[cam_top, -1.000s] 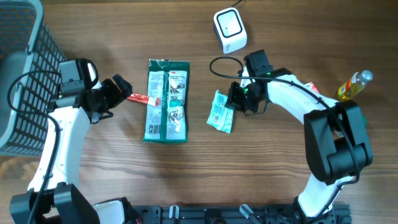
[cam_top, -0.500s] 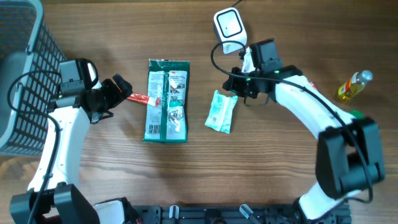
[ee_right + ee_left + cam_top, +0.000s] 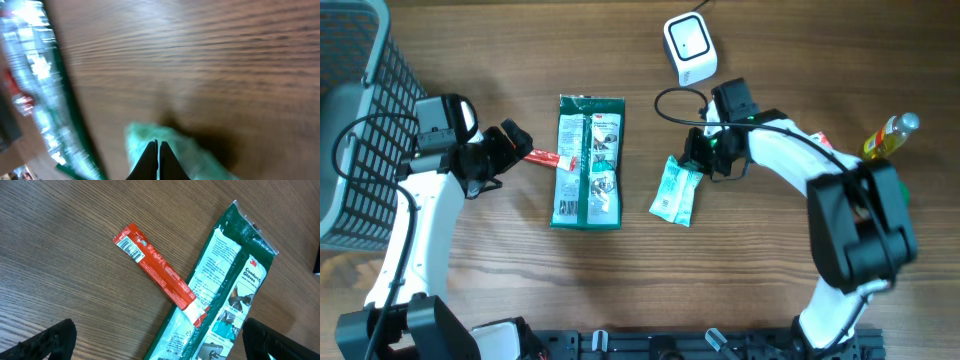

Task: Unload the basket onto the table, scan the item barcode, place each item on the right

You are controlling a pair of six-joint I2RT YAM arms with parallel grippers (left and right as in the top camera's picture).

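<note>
I see a brown wooden counter (image 3: pixel 470 50) with fine straight grain; it fills every view. My right pincer (image 3: pixel 703 158) is closed and empty at the upper edge of the small green packet (image 3: pixel 675 192), which lies well below the white scanner (image 3: pixel 688 45). My left pincer (image 3: pixel 512 145) stands wide above a red sachet (image 3: pixel 155 266), near the dark basket (image 3: pixel 360 130).

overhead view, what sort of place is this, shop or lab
Most likely a mock checkout bench in a lab, not a real shop: a white scanner sits on a wood table, retail goods like a glove pack and a packet lie near it, and a wire basket stands at the left.
</note>
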